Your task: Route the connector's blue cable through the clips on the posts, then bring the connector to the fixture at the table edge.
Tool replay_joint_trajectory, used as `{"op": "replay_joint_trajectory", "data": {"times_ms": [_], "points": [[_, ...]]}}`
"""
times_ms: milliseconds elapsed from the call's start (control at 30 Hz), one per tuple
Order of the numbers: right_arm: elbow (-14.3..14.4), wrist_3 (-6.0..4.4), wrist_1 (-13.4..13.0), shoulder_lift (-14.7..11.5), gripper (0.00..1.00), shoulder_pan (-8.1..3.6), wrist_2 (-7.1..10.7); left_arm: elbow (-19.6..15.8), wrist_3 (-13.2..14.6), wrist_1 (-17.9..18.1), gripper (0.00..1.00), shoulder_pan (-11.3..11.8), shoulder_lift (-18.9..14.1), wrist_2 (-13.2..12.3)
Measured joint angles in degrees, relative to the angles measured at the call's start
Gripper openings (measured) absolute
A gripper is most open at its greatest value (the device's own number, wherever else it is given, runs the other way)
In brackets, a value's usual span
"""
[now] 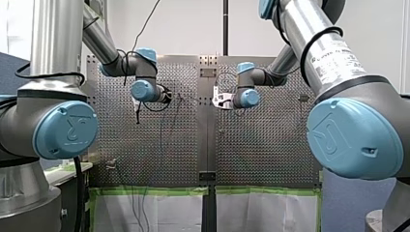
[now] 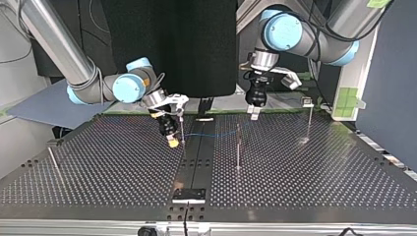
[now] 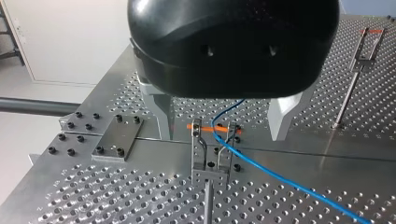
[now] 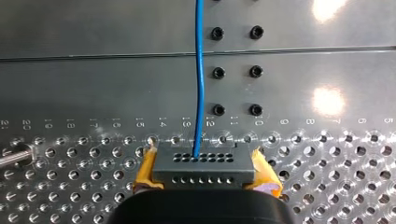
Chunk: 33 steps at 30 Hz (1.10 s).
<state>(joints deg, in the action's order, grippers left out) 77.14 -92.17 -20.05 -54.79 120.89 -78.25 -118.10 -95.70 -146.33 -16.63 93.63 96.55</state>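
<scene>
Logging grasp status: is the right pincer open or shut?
Shut: in the right wrist view the right pincer clamps the connector between its yellow pads.

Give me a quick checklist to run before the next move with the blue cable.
1. Connector clamped in my right gripper: ok.
2. Blue cable attached to the connector: ok.
3. My left gripper open, astride the clip: ok.
4. Cable seated in that clip: cannot tell.
5. Fixture at the table edge, nothing on it: ok.
</scene>
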Motion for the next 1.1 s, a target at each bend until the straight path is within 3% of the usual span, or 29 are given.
{"op": "replay_joint_trajectory", "data": {"times_ms": [300, 467, 600, 767, 1100], "points": [[0.0, 0.13, 0.1, 0.0, 0.00, 0.00, 0.03, -0.1, -2.5, -0.1, 1.00, -0.1, 0.0, -0.1], [0.0, 0.13, 0.1, 0.0, 0.00, -0.06, 0.04, -0.2, -5.2, 0.2, 1.00, -0.2, 0.0, -1.9], [0.0, 0.13, 0.0, 0.0, 0.00, -0.24, 0.07, 0.0, -5.6, 1.6, 1.00, -1.0, 0.1, -2.8], [0.0, 0.09, -0.3, 0.0, 0.00, -0.49, 0.04, 1.4, -4.9, 3.1, 1.00, -3.2, 1.1, -1.1], [0.0, 0.13, -0.3, 0.1, 0.00, -0.65, 0.11, 5.6, -2.5, 0.6, 1.00, -7.5, 5.2, 3.2]]}}
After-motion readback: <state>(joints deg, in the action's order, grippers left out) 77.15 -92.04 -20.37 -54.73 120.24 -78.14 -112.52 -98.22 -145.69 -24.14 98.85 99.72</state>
